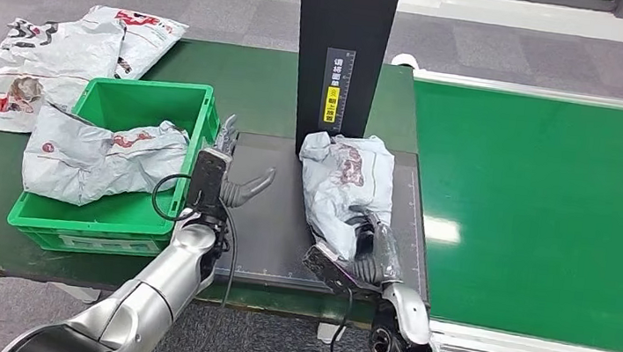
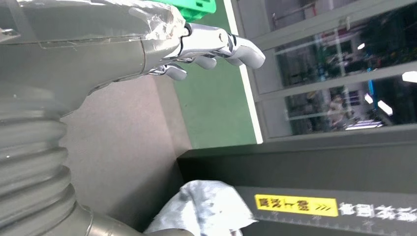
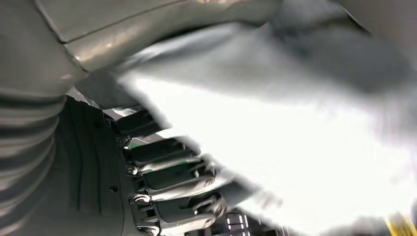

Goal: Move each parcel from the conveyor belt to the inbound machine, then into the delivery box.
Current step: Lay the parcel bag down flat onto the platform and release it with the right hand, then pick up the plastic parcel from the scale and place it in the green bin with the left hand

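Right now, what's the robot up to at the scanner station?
The right hand grips the near end of a grey parcel lying on the dark platform of the inbound machine, just in front of its black tower. The left hand hovers over the platform with fingers apart, holding nothing, beside the green delivery box. That box already holds one grey parcel. More parcels lie on the table behind it. The green conveyor belt carries nothing in the head view.
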You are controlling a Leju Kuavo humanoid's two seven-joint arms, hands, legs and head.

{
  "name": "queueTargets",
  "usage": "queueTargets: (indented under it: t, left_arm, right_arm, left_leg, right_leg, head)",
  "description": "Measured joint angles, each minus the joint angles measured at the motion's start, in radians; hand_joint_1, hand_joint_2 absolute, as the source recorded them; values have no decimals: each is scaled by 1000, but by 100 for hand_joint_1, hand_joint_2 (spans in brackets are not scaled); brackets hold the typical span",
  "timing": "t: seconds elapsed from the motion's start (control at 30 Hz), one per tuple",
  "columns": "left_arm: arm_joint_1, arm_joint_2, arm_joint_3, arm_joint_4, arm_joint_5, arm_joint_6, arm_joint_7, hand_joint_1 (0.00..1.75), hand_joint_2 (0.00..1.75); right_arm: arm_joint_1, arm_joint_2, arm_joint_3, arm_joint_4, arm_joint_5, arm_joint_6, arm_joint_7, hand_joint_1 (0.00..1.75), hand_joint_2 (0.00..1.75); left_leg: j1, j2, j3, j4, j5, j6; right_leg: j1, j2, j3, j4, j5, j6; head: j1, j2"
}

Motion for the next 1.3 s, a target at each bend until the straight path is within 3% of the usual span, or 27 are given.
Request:
queueTargets:
  t: [0.27, 0.43, 0.57, 0.67, 0.87, 1.1, 1.3]
  left_arm:
    - [22, -16, 2, -51, 39, -11, -44, 0, 175]
    - [25, -30, -6, -68, 56, -60, -53, 0, 175]
    - [25, -37, -34, -68, 43, -94, -56, 0, 175]
    - [25, -41, -70, -63, 5, -110, -54, 0, 175]
    - [23, -49, -198, -23, -183, -149, -20, 0, 175]
    - [-3, -60, -391, 88, -438, -114, 148, 0, 175]
    - [-22, -63, -458, 136, -475, -105, 191, 0, 175]
  right_arm:
    - [15, 4, -69, -58, -375, -63, -293, 0, 175]
    - [-3, 7, -145, -63, -724, 122, -395, 0, 175]
    - [-31, 6, -210, -47, -867, 223, -416, 0, 175]
    - [-49, 5, -246, -30, -909, 244, -424, 0, 175]
    - [-71, 2, -307, -11, -915, 198, -430, 0, 175]
    - [-68, 0, -365, -25, -878, 162, -435, 0, 175]
    - [-59, 0, -384, -50, -866, 159, -431, 0, 175]
  left_leg:
    - [0, 0, -1, 0, 0, 0]
    - [0, 0, -1, 0, 0, 0]
    - [0, 0, 0, 0, 0, 0]
    - [0, 0, 0, 0, 0, 0]
    - [0, 0, -1, 0, 0, 0]
    - [-1, 0, -1, 0, -1, 1]
    - [-1, 1, 0, 0, -1, 1]
  right_leg:
    - [0, 0, 0, 0, 0, 0]
    - [0, 0, 0, 0, 0, 0]
    - [0, 0, 0, 0, 0, 0]
    - [0, 0, -1, 0, 0, 0]
    - [0, 0, -1, 0, 0, 0]
    - [0, 1, -1, 0, 0, 0]
    - [0, 1, -1, 0, 0, 0]
  head:
    - [0, 0]
    - [0, 0]
    - [0, 0]
    - [0, 0]
    - [0, 0]
    - [0, 0]
    - [0, 0]
